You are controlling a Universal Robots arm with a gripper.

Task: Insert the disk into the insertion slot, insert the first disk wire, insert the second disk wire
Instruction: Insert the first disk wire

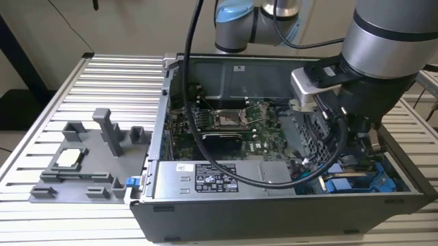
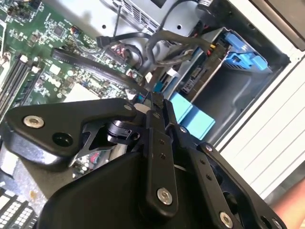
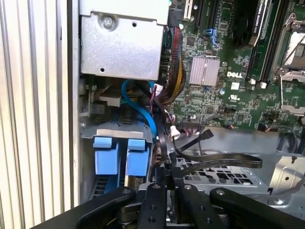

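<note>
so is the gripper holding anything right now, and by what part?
Yes, a black cable, between the finger tips. The gripper is down in the drive bay corner of the case, its tips right at a black cable near the blue carriers, pinching it.

We see the arm (image 1: 390,36) as a thick silver-grey cylinder with a dark band near its upper end. Behind it, a second joint (image 1: 236,23) shows a pale blue cap over a grey housing. A white-and-silver box (image 1: 311,84) is fixed beside the black wrist section, and a thick black cable (image 1: 198,102) runs down from above and curves back toward the wrist. In both wrist views we see the gripper (image 2: 151,102) as matte black linkage bars with rounded ends, joined by silver screws (image 2: 164,195) and pivots. A broad black arm of the linkage (image 2: 62,126) carries one bright screw and a dark hole.
</note>
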